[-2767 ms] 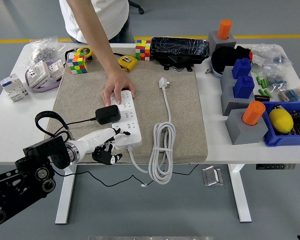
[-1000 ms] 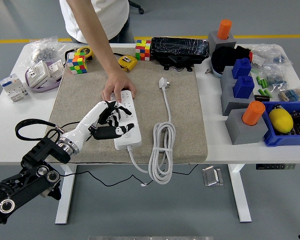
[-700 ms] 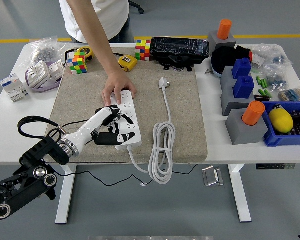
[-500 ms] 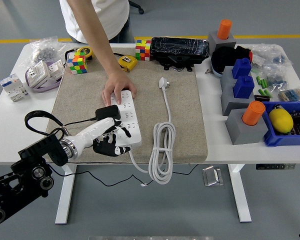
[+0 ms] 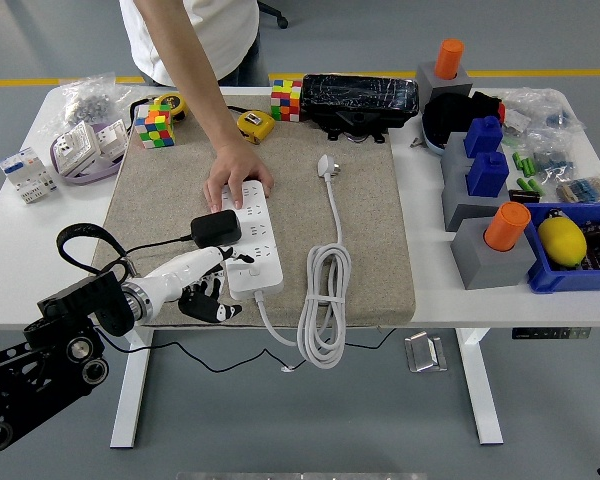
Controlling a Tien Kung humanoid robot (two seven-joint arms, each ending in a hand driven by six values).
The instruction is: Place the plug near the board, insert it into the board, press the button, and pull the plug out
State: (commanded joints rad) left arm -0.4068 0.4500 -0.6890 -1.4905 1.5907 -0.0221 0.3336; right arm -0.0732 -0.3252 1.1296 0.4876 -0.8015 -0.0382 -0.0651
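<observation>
Black plug [image 5: 215, 229] seated in white board [image 5: 251, 240]

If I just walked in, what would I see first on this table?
Probably the white power strip on the tan mat in the middle, with a black plug on it and a person's hand pressing its far end. At its near end sits the left robot hand, white and black. Bright cubes at the back left also catch the eye.
</observation>
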